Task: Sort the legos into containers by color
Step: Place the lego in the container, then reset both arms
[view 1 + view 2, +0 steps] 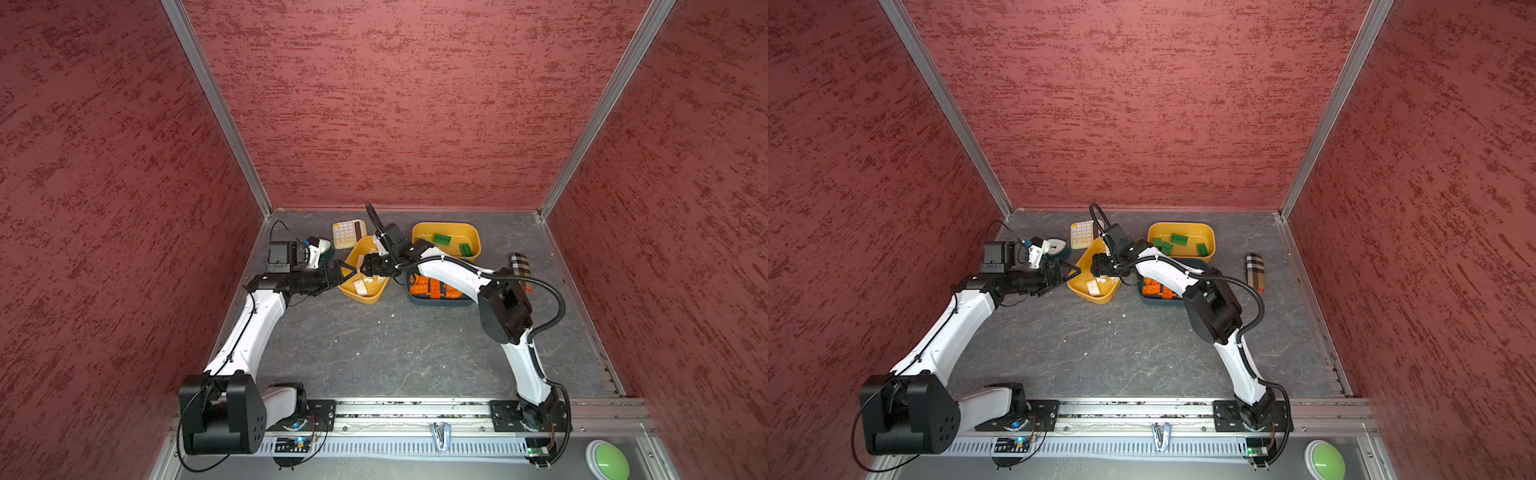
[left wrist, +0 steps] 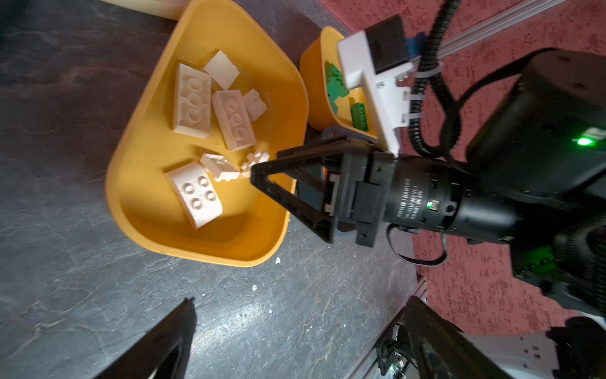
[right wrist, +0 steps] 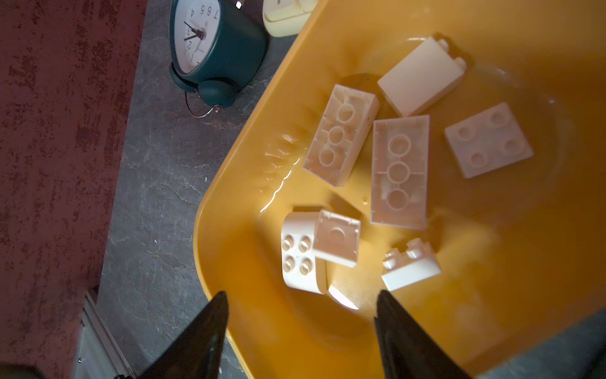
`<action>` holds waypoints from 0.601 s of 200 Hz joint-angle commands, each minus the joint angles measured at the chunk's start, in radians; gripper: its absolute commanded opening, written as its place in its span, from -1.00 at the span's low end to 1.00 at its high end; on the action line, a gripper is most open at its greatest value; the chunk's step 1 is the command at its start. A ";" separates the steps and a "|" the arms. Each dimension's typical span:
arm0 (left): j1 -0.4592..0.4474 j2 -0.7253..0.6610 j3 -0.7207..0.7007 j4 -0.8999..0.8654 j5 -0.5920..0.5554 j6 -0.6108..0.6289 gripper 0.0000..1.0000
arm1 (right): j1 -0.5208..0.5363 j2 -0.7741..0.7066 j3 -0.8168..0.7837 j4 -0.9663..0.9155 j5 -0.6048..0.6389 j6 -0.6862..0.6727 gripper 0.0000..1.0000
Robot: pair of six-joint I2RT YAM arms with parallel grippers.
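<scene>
**A:** So, how far along is this sort?

**B:** Basically done, I reckon. 7 white legos (image 3: 398,170) are in the near mustard tray (image 3: 236,279), green legos (image 1: 1178,238) in the far mustard tray (image 1: 1181,225), and orange legos (image 1: 432,287) in the teal tray (image 1: 440,302). I see no loose bricks on the worktop (image 1: 374,353), only specks.

**A:** Claws?

**B:** Over the white pile the right claw (image 3: 301,293) hangs spread, pinching nothing. Beside that tray the left claw (image 2: 300,300) is spread wide and empty.

**A:** Any writing?

**B:** Digits 4 to 7 on the clock (image 3: 196,32), and DAMIAO on the wrist motor (image 2: 408,200).
</scene>
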 commanded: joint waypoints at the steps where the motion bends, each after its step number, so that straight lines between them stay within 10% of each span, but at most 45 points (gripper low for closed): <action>1: 0.031 -0.001 0.008 0.016 -0.156 0.008 0.99 | -0.069 -0.163 -0.087 0.015 0.029 -0.040 0.55; 120: 0.119 0.109 -0.238 0.565 -0.669 0.062 0.99 | -0.682 -0.903 -1.040 0.519 0.346 -0.448 0.97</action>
